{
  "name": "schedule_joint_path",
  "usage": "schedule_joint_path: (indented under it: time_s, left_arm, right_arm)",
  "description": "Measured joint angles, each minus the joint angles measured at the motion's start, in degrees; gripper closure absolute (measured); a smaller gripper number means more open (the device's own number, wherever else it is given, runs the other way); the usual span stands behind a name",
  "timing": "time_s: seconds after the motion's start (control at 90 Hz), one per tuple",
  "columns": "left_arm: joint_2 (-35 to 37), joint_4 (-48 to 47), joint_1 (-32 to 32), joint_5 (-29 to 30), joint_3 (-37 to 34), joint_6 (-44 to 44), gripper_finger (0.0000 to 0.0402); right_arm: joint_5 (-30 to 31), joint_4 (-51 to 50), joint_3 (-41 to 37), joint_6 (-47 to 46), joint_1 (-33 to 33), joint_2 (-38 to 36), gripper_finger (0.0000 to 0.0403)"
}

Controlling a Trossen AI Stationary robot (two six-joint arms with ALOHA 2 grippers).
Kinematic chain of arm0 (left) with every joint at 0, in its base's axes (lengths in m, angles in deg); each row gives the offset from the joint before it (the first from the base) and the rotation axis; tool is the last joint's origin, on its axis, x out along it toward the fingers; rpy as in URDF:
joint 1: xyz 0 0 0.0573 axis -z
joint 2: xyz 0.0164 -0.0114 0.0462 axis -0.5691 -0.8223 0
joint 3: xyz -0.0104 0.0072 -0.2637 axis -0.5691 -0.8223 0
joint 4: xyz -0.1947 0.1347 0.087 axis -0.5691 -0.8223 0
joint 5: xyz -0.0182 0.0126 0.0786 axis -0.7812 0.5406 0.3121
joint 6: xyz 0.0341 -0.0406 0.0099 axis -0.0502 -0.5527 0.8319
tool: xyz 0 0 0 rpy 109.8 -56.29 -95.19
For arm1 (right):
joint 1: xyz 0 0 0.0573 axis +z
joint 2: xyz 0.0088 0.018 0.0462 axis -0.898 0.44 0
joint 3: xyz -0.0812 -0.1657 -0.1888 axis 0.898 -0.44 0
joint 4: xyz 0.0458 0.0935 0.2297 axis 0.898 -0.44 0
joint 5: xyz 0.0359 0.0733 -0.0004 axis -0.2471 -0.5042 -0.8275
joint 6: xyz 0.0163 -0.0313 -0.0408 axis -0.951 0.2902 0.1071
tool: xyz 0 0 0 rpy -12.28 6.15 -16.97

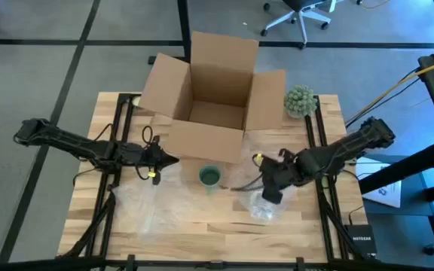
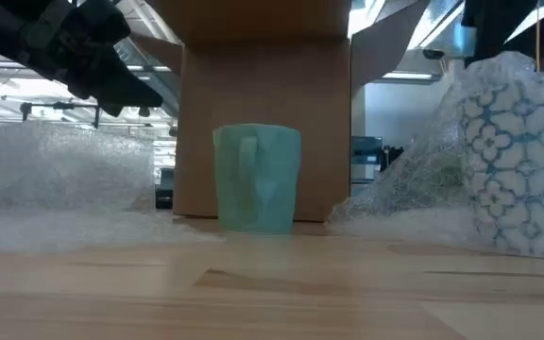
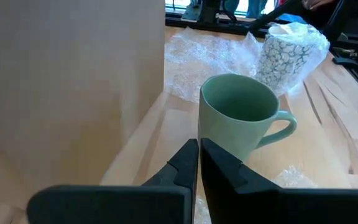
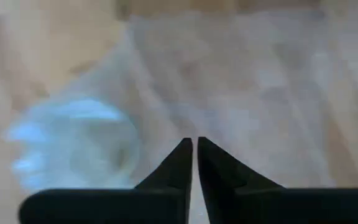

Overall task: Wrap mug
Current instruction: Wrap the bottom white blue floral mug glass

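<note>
A pale green mug (image 1: 210, 177) stands upright on the wooden table, in front of the cardboard box; the low view shows the mug (image 2: 257, 178) bare. My left gripper (image 1: 173, 159) hovers to the mug's left, shut, its tips (image 3: 199, 147) pointing at the mug (image 3: 241, 121) without touching it. A blue-patterned mug (image 2: 519, 161) wrapped in bubble wrap stands to the right of the green one. My right gripper (image 1: 271, 193) is shut just above the wrap beside this wrapped mug (image 1: 264, 208). In the right wrist view the gripper (image 4: 194, 144) hangs over the flat wrap beside the blurred wrapped mug (image 4: 73, 144). My right gripper is shut close above the bubble wrap beside the patterned mug, coming from above. I cannot tell whether its fingertips touch the wrap.
An open cardboard box (image 1: 209, 98) stands at the table's far middle, right behind the green mug. A loose sheet of bubble wrap (image 1: 145, 202) lies at the near left, and more wrap (image 1: 258, 147) lies beside the box at the right. A small green plant (image 1: 300, 100) sits far right.
</note>
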Motion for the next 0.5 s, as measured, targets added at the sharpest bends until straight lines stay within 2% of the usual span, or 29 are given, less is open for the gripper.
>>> schedule_joint_path:
  time_s: [0.156,0.322,0.5]
  left_arm:
    - [0.0,-0.2,0.0,0.0,0.0,0.0,0.0402]
    - [0.0,-0.3,0.0,-0.3,0.0,0.0,0.0402]
    - [0.0,-0.3,0.0,-0.4,0.0,0.0,0.0402]
  right_arm:
    - [0.3,4.1,-10.8,2.1,-7.2,-4.5,0.0303]
    - [-2.0,17.3,-25.8,6.8,-17.5,-11.7,0.0221]
    - [-1.5,30.0,-37.8,9.4,-27.2,-17.5,0.0174]
